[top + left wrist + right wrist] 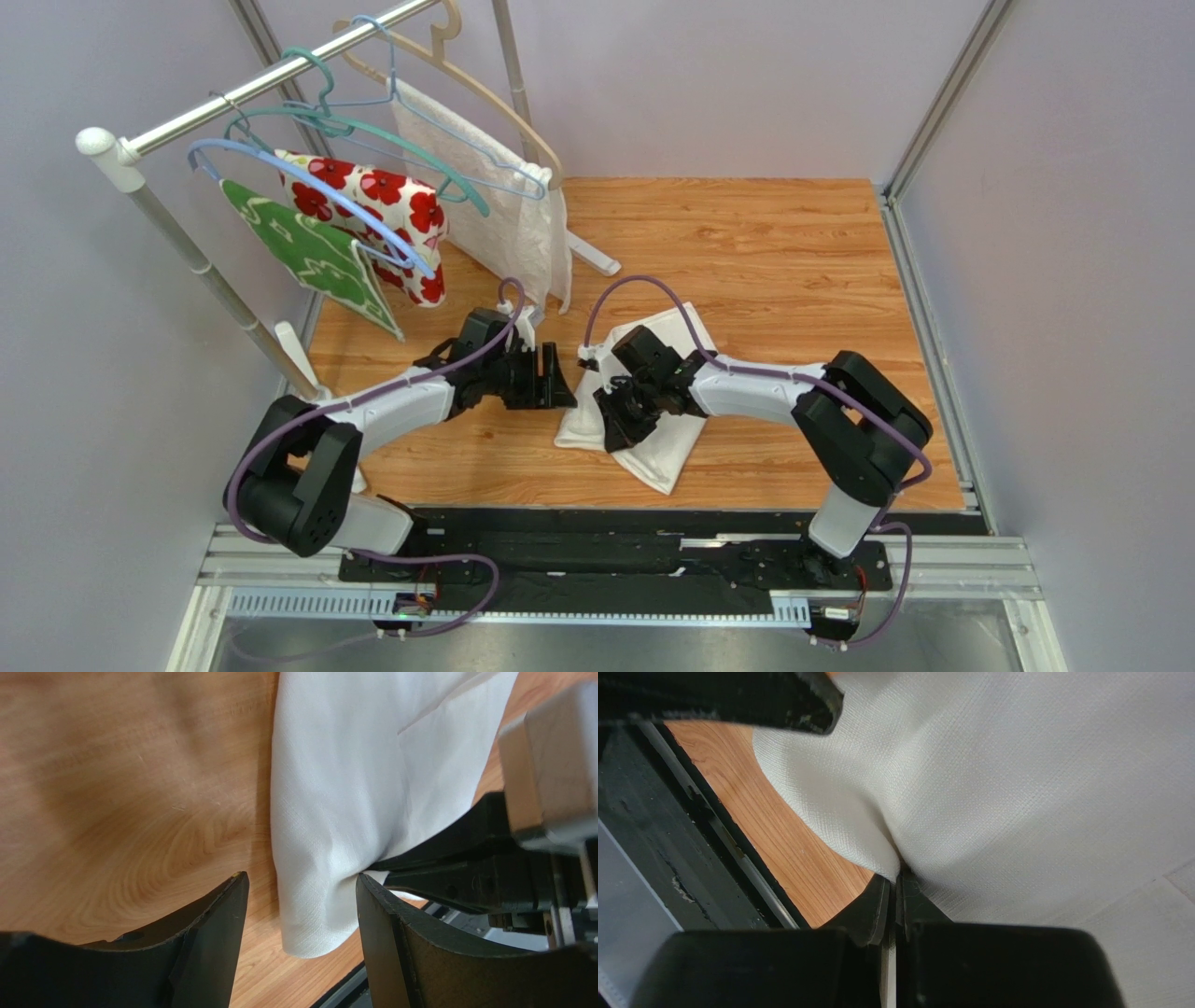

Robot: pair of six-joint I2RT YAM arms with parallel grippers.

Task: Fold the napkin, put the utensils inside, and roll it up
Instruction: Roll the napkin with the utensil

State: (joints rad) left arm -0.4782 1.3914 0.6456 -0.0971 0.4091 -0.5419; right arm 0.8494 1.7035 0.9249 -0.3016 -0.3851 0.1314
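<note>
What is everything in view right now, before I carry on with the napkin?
napkin: one, off-white, mid-table, folded over
utensils: none in view
table: one, light wood, under everything
clothes rack: one, white and metal, far left corner
hangers: several, blue, teal and beige, on the rack's rail
red-flowered cloth: one, white with red flowers, hanging on the rack
green cloth: one, green with white pattern, hanging beside the flowered one
white textured cloth: one, white, hanging at the rail's right end
left gripper: one, black, open, at the napkin's left edge
right gripper: one, black, shut on a fold of the napkin
</note>
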